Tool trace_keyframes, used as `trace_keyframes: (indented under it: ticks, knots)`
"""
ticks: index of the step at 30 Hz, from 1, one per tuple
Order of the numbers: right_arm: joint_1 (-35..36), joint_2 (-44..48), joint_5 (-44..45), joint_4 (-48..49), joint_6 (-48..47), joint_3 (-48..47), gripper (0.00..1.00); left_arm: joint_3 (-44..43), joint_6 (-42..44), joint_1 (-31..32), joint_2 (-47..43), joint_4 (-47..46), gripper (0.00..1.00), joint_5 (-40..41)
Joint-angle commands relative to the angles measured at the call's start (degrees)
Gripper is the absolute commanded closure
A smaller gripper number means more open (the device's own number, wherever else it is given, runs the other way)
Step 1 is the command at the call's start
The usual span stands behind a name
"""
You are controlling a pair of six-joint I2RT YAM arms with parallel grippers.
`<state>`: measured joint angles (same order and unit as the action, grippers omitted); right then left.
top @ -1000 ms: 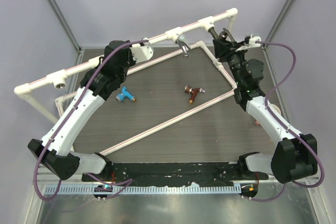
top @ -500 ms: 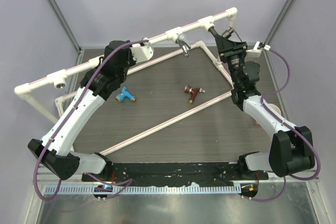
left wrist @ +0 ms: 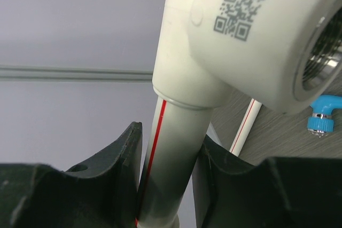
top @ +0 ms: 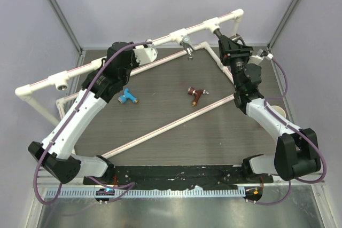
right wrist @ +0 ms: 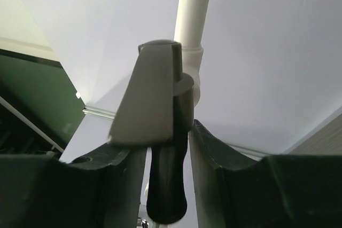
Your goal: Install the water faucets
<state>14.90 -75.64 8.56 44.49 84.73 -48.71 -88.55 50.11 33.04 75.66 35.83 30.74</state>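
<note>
Bracing the pipe frame, the left claw (left wrist: 171,150) is clenching around the white pipe (left wrist: 173,132) just below a tee socket (left wrist: 251,41) whose threaded opening is showing empty; this grip is probably serving to stop the frame from twisting while the other arm is working. The right claw (right wrist: 164,153) is releasing the dark faucet's body, with both fingers opening around its sides and the lever handle (right wrist: 149,100) standing clear above them. The faucet is up at the far right tee (top: 212,24) of the raised rail, in line with the socket, so that the threaded end can be turned in. Whether the thread is engaging cannot be told, because the joint is hiding behind the faucet in the right wrist view. The chrome faucet (top: 186,43) is hanging from the middle tee of the same rail, so it is judged to be seated already. The red-brown faucet (top: 196,95) and the blue faucet (top: 127,97) are lying on the worktop (top: 214,137), well apart, waiting within reach of either arm. A further tee (top: 59,82) at the left end is standing open.
</note>
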Motion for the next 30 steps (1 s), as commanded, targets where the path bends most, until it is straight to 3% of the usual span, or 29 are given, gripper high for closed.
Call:
trace_keyframes:
  ticks: [1, 3, 14, 20, 30]
  knots:
    - [-0.1, 2.2, 1.4, 1.5, 1.1, -0.8, 0.53, -0.5, -10.6, 3.4, -4.1, -1.9, 1.0, -4.7]
    - [-0.2, 2.4, 1.2, 1.1, 0.6, -0.8, 0.41, -0.5, -10.6, 3.5, -4.2, -1.8, 1.0, -4.6]
    - [-0.4, 7.2, 1.5, -1.4, -2.5, 1.7, 0.21, -0.6, -10.6, 3.7, -3.9, -1.6, 1.0, -4.4]
    - [-0.9, 12.7, 2.1, -6.8, -4.6, 5.4, 0.14, -0.7, -10.3, 3.7, -3.1, -1.6, 1.0, -4.0]
    - [-0.9, 21.3, -4.0, -15.1, -10.2, 9.9, 0.08, -0.8, -10.5, 3.7, -3.0, -1.4, 1.0, -3.8]
